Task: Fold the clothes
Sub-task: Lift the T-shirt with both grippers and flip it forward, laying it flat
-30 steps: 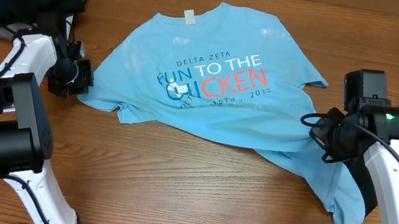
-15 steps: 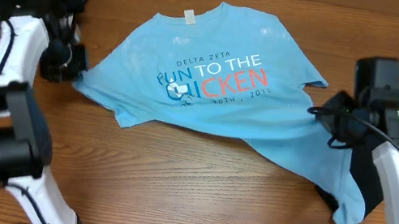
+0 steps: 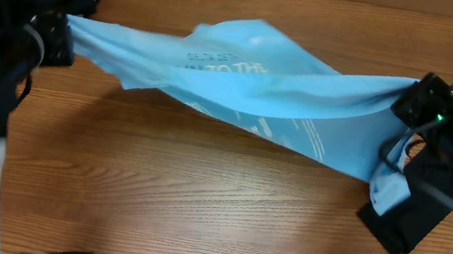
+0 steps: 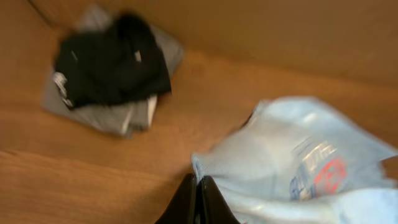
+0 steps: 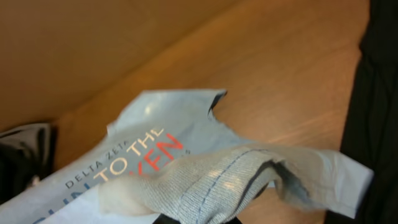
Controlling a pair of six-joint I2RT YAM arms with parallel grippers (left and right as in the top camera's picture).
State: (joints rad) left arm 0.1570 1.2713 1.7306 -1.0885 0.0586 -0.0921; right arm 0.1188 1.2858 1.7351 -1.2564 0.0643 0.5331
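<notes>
the sky-blue t-shirt (image 3: 253, 80) hangs above the table (image 3: 194, 205), pulled into a taut band between the two arms, with its lettering partly turned over. the left gripper (image 3: 62, 28) is clamped on one edge and the right gripper (image 3: 414, 99) pinches the other — a loose tail droops beside it, over a black garment (image 3: 401, 223). a black and grey pile (image 4: 112, 68) lies at the far left. the step looks like spreading the shirt; next it likely needs laying down flat — clear of both other garments.

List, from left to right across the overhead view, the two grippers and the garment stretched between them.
Left gripper → sky-blue fabric T-shirt with white lettering → right gripper.
</notes>
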